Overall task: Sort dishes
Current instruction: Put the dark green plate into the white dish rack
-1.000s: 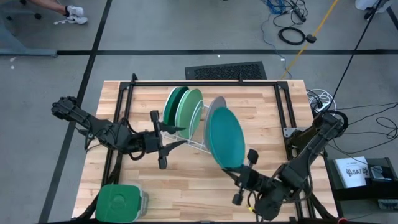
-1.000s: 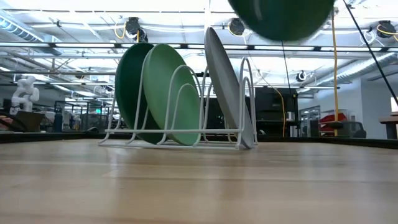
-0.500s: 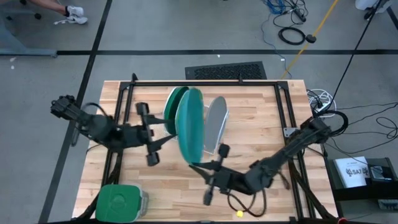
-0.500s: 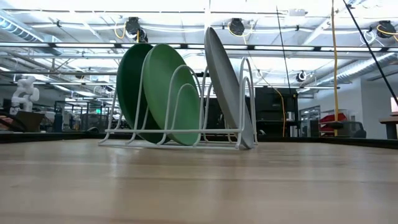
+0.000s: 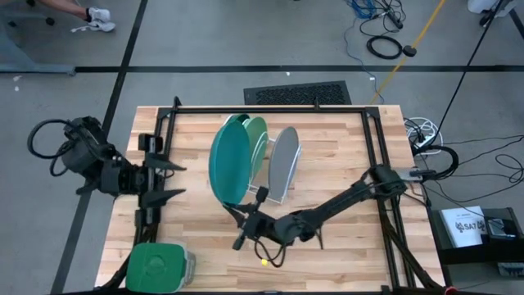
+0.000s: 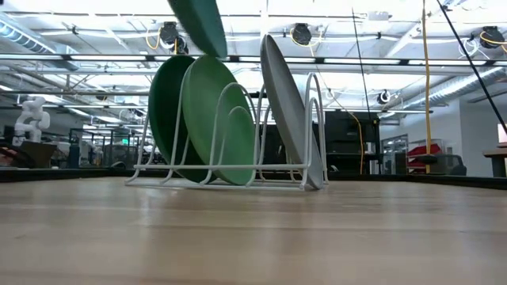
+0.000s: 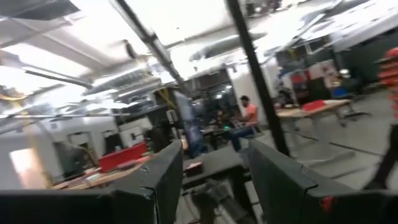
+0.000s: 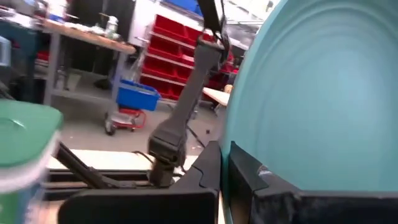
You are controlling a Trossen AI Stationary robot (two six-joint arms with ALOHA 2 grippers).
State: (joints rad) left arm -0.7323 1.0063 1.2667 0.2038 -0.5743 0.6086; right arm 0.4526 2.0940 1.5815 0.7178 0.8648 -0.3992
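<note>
My right gripper (image 5: 238,216) is shut on the teal plate (image 5: 228,164), which is held on edge high above the left end of the white wire rack (image 6: 230,176). Its lower rim shows at the top of the low view (image 6: 198,22). In the rack stand, on their edges, the dark green plate (image 6: 162,111), the light mint plate (image 6: 218,119) and the grey plate (image 6: 289,111). My left gripper (image 5: 175,181) is open and empty over the table's left part, left of the rack. My right gripper pinches the teal plate's rim (image 8: 231,163) between its two fingers, one finger on each face, at the side of the plate toward the table's near edge (image 5: 232,203). The fingers come from the near right. The plate stands on edge, lifted clear.
A green square container (image 5: 160,266) stands at the table's near left corner and also shows in the right wrist view (image 8: 18,146). A black frame (image 5: 270,109) runs round the table top. Bare wood lies right of the rack and along the near edge.
My right gripper has carried the teal plate from the table's near right toward its left, to above the rack's left end; the plate has stayed on edge and clear. My left gripper has drawn back toward the table's left edge.
</note>
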